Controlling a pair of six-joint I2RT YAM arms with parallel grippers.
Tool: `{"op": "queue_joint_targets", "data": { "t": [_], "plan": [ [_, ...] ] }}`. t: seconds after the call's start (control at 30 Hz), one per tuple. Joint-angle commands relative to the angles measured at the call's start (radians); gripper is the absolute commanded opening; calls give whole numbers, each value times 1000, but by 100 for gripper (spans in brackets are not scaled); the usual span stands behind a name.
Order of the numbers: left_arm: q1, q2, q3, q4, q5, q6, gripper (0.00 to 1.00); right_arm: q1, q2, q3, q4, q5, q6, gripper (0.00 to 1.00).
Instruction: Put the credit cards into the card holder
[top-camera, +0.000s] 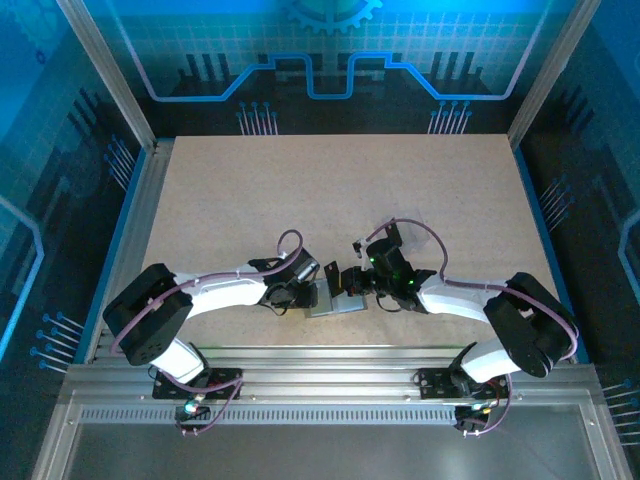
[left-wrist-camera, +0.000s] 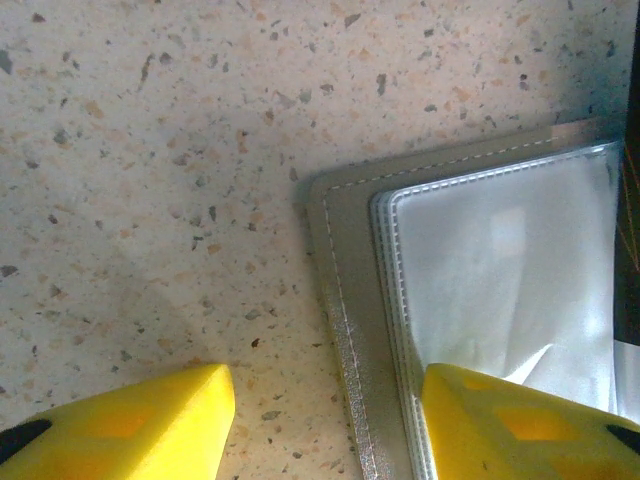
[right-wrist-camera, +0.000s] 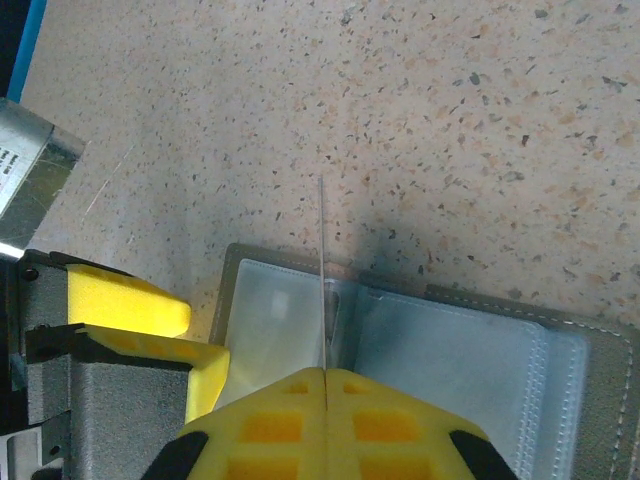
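- Yellow pads of the left gripper (left-wrist-camera: 328, 402) stand apart, about half spread. They straddle the left edge of the card holder (left-wrist-camera: 350, 300): one pad is over the bare speckled table (left-wrist-camera: 150, 150), the other over the clear sleeve. It clasps nothing, and it seems to be pinning the panel flat, though I cannot confirm contact.
- Grey-silver with stitched borders, the card holder lies opened like a book on the table between the two arms, near their grippers. Its transparent pockets face up.
- Right of that, the right gripper (right-wrist-camera: 326, 388) has its fingers pressed together on a credit card (right-wrist-camera: 322, 260). The card is seen edge-on as a thin line, so its colour cannot be told. It is poised over the fold, where a pocket mouth sits.
- To do the insertion well, I would keep the left pad bearing down so the holder cannot slide. Lower the card's leading edge at a shallow angle until it catches under the pocket lip, then push along the sleeve rather than downward. Let go only once most of the card is seated.
- Writing: a metal part at the left edge of the right wrist view carries small print, too blurred to read. No brand shows on the holder.
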Motion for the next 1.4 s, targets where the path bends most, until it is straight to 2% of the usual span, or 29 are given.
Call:
{"op": "queue_joint_targets", "data": {
  "t": [0.0, 0.73, 1.07, 1.37],
  "plan": [
    [-18, 67, -34, 51, 50, -10, 55, 15, -18, -6, 3, -19, 18, 0],
    [-18, 74, -59, 84, 64, -24, 53, 16, -70, 8, -66, 6, 17, 0],
    [-19, 69, -65, 84, 62, -27, 53, 16, -9, 11, 1, -37, 51, 0],
    [-19, 69, -68, 90, 65, -28, 53, 17, 19, 13, 2, -26, 79, 0]
  ]
}}
